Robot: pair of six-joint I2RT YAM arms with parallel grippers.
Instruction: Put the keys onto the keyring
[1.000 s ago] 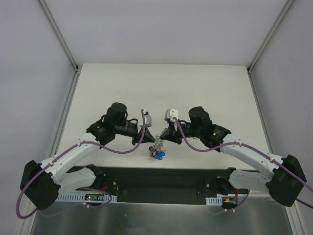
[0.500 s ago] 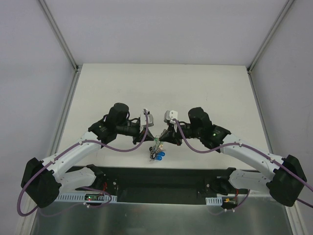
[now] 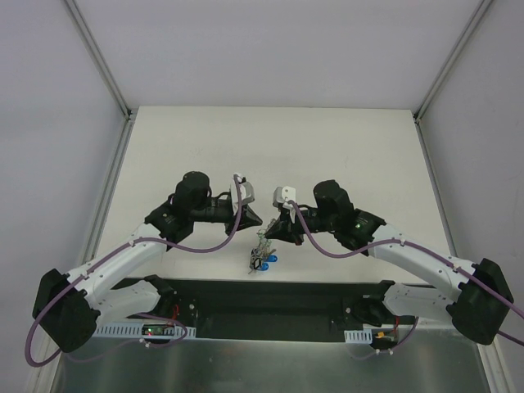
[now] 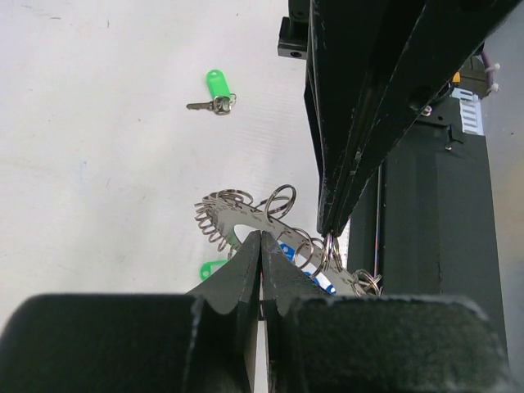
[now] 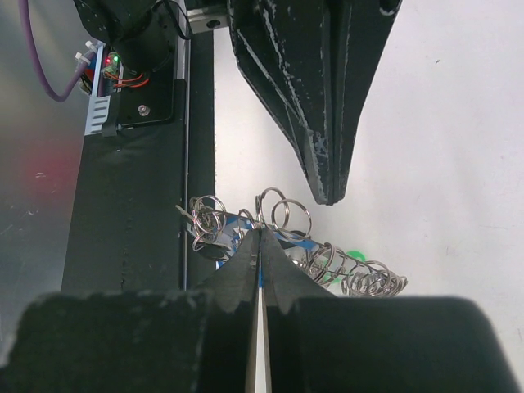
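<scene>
The keyring (image 3: pixel 262 244) is a flat grey plate fringed with small wire rings, with blue-headed keys beneath; it hangs tilted above the table. My right gripper (image 3: pixel 270 232) is shut on one of its small rings, seen in the left wrist view (image 4: pixel 332 231) and at my own tips (image 5: pixel 260 233). My left gripper (image 3: pixel 258 219) is shut and holds nothing; its tips (image 4: pixel 261 237) lie just before the plate (image 4: pixel 237 214), and in the right wrist view (image 5: pixel 327 196) they stand apart from the keyring (image 5: pixel 372 281). A green-headed key (image 4: pixel 215 86) lies loose on the table. Another green head (image 4: pixel 209 268) shows under the plate.
The white table (image 3: pixel 327 147) is walled at the back and both sides. The black base strip (image 3: pixel 270 299) runs along the near edge, close below the hanging keyring; it also shows in the left wrist view (image 4: pixel 426 246) and in the right wrist view (image 5: pixel 131 205).
My left gripper has drawn back and up, away from the keyring. The keyring has stayed with the right gripper, which has shifted little.
</scene>
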